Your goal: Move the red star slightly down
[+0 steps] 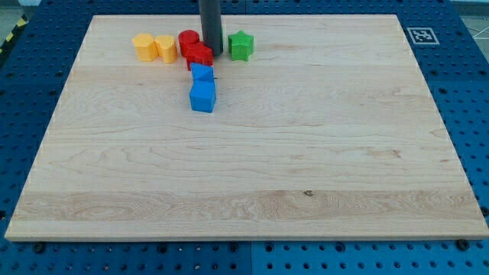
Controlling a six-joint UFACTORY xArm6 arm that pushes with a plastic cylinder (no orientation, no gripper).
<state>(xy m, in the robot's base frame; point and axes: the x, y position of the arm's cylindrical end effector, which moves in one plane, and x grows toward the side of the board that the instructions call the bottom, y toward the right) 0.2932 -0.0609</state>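
Wooden board (252, 168) on blue pegboard table (23, 114), my tip (212, 55) touching red star (200, 55), no fingers visible

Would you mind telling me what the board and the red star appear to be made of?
The board looks like pale wood with a smooth matt finish: grain lines and a small knot show. The red star, beside my tip, looks like moulded plastic, uniformly coloured and slightly glossy, though painted wood is possible.

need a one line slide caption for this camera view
My tip sits between the red star and green star near the wooden board's top edge.
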